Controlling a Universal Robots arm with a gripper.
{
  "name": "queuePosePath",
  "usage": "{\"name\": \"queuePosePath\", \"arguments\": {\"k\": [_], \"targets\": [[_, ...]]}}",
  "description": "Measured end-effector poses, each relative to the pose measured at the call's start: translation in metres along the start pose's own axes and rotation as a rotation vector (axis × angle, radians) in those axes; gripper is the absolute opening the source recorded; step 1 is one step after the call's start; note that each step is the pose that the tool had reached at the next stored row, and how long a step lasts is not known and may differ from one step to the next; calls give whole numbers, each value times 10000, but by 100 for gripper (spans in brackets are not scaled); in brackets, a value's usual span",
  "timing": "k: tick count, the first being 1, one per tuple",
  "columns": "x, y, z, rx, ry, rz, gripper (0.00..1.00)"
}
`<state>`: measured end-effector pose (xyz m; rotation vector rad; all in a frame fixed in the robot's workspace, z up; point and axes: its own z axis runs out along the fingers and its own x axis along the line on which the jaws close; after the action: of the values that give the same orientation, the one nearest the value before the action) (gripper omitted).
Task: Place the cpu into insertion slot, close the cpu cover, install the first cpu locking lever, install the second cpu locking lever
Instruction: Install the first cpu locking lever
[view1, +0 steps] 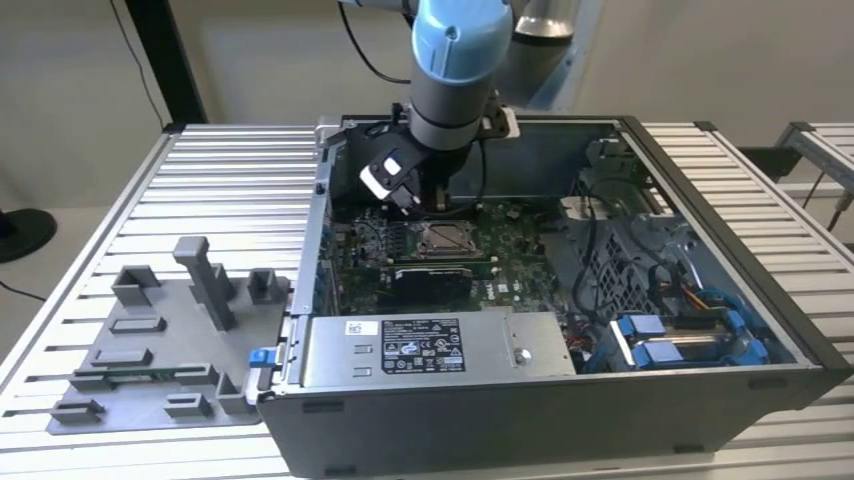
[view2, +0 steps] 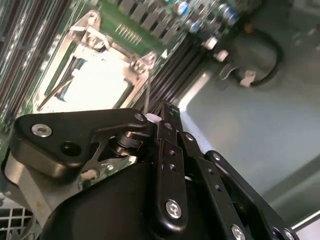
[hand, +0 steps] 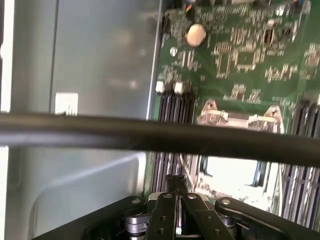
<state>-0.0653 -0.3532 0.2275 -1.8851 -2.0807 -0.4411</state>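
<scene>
Slatted metal forms the bench (view1: 227, 180), which carries an open computer case (view1: 534, 400). A grey fixture tray (view1: 160, 350) lies on the bench well away from the end effector, outside the case. The arm reaches down into the case, and the end effector (view1: 411, 200) hangs just over the green circuit board, close beside one edge of the insertion slot (view1: 443, 238).

In both wrist views the end effector (view2: 165, 107) (hand: 175, 181) looks clenched, its two fingers drawn together at the tips. A thin lever rod (view2: 147, 90) runs from a corner of the socket frame right to the fingertips, but whether it is pinched between them cannot be told.

Just ahead of the fingertips the cpu cover (view2: 107, 42) (hand: 237, 118) lies flat over the socket. The cpu (view2: 97, 85) (hand: 230, 170) shows as a bright flat patch inside its cut-out.

Long black slots (hand: 172, 107) run alongside the tips. A black cable (hand: 100, 130) crosses in front of the first wrist view.
</scene>
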Motion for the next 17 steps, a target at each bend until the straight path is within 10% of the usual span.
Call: {"name": "queuePosePath", "arguments": {"k": [7, 9, 13, 17], "targets": [[56, -39, -62, 12, -153, 1, 0], [57, -50, -64, 39, -412, 4, 0], [64, -54, -61, 123, -1112, 0, 0], [64, -54, -61, 125, -1142, -1, 0]]}}
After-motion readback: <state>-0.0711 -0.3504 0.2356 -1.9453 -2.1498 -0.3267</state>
